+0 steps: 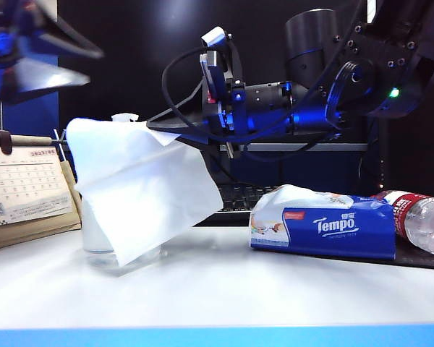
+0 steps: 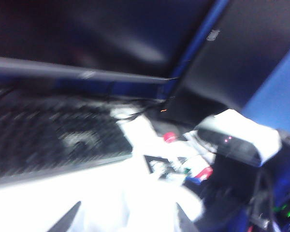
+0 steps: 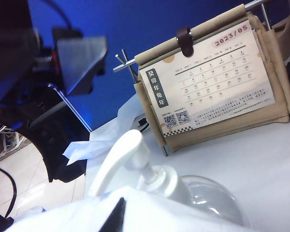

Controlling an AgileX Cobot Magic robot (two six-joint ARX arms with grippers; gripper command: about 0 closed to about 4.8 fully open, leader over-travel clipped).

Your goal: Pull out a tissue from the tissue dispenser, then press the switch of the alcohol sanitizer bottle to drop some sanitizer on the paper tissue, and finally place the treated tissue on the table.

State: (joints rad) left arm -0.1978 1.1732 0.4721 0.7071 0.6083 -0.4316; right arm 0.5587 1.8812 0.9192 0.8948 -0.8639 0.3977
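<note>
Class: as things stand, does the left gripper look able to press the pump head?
Probably yes. The left gripper hangs open above the pump head, nothing between them. The right gripper holds the tissue draped in front of the bottle.

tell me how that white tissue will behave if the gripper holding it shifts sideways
Probably floppy: the tissue hangs creased from the shut right gripper, draping over the sanitizer bottle. It looks very light, so it would likely swing and lag. It may snag on the pump head. The left gripper is blurred above.
</note>
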